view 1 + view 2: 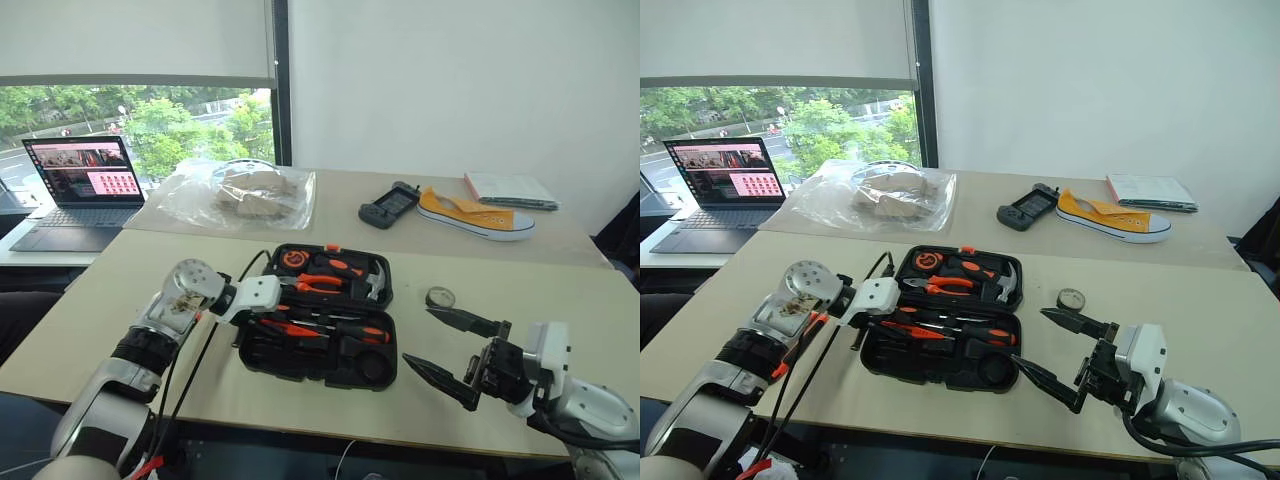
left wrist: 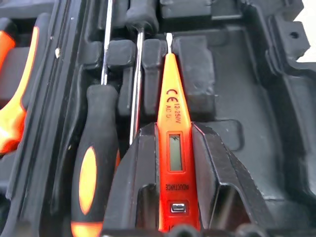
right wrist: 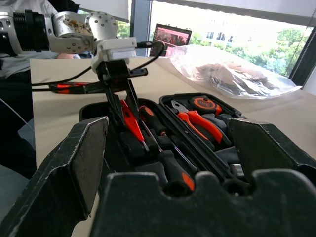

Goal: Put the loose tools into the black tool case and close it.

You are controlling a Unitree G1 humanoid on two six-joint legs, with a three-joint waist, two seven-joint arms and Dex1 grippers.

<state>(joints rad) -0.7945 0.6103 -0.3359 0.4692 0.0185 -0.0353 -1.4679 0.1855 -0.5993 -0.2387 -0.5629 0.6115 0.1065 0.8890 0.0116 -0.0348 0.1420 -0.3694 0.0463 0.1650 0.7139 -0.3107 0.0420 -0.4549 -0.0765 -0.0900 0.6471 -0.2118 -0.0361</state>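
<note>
The black tool case (image 1: 300, 372) lies open in the middle of the table. My left gripper (image 2: 170, 163) is shut on the slim orange tester screwdriver (image 2: 170, 113) and holds it tip-first just over the moulded slots at the left of the case's near half. Beside it a screwdriver with a black-orange handle (image 2: 91, 168) rests in its slot, and another (image 1: 350, 330) lies across the near half. A small dark tape roll (image 1: 440, 297) sits on the table right of the case. Near the front edge, to the right of the case, my right gripper (image 1: 420, 335) stands open and empty.
Orange-handled pliers (image 1: 318, 285), a hammer (image 1: 375, 280) and an orange tape measure (image 1: 293, 260) fill the case's far half. A laptop is on a separate white table at the left, and on the far table are a clear plastic bag (image 1: 240, 195), a black game console (image 1: 390, 205), a yellow shoe (image 1: 475, 215) and a booklet (image 1: 510, 188).
</note>
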